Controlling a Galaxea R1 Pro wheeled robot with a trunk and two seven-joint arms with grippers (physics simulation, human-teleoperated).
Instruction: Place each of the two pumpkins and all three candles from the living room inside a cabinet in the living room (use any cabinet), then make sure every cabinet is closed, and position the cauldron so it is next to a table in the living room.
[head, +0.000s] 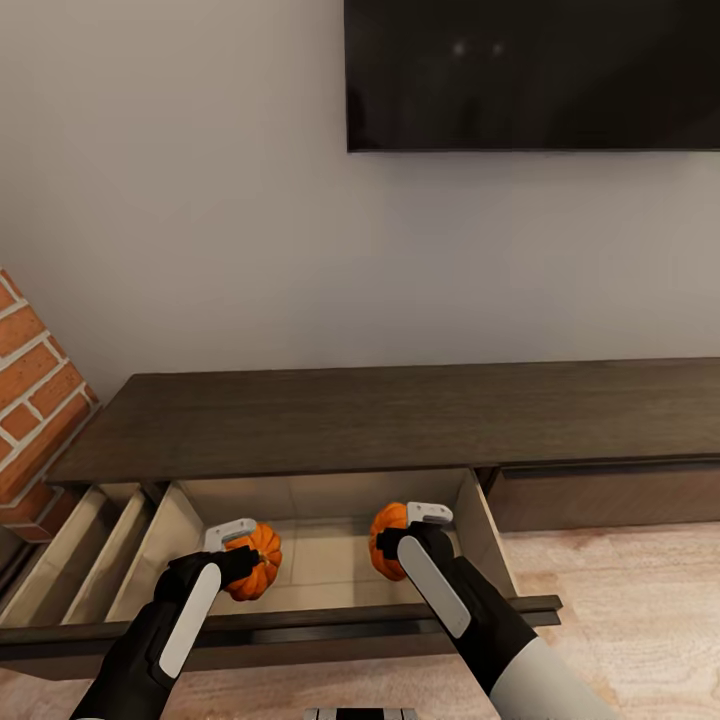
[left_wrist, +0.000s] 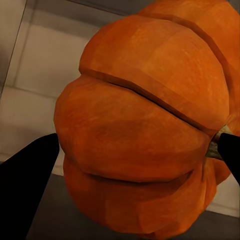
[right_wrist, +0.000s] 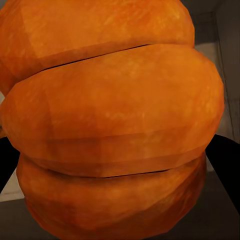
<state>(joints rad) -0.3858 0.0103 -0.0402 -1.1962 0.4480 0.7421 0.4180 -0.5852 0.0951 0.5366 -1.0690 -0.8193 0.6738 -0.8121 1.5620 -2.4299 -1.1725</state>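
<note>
1. Pumpkins are both hanging over the open drawer (head: 330, 560) of the cabinet (head: 400, 415), one per claw, neither set down yet as far as I can tell.
2. Left claw (head: 232, 545) is clamping the left pumpkin (head: 255, 562); in the left wrist view its dark fingertips (left_wrist: 30, 165) are pressing either side of that pumpkin (left_wrist: 145, 130).
3. Right claw (head: 420, 528) is gripping the right pumpkin (head: 388, 540), which is sitting just ahead of and below the fingers; right wrist view has the fruit (right_wrist: 110, 120) wedged between the jaws.
4. Progress, my guess: approx. at the release step for 2 of 5 items. Candles are left to fetch, drawer needs shutting, cauldron needs moving next to a table.
5. Looks: both are small, round, deep orange w/ clear ribs; a short pale-brown stem (left_wrist: 216, 145) is poking out by the left claw's far finger. Surfaces are looking hard and smooth, so prob. rolling a bit once dropped on the pale drawer floor.
</note>
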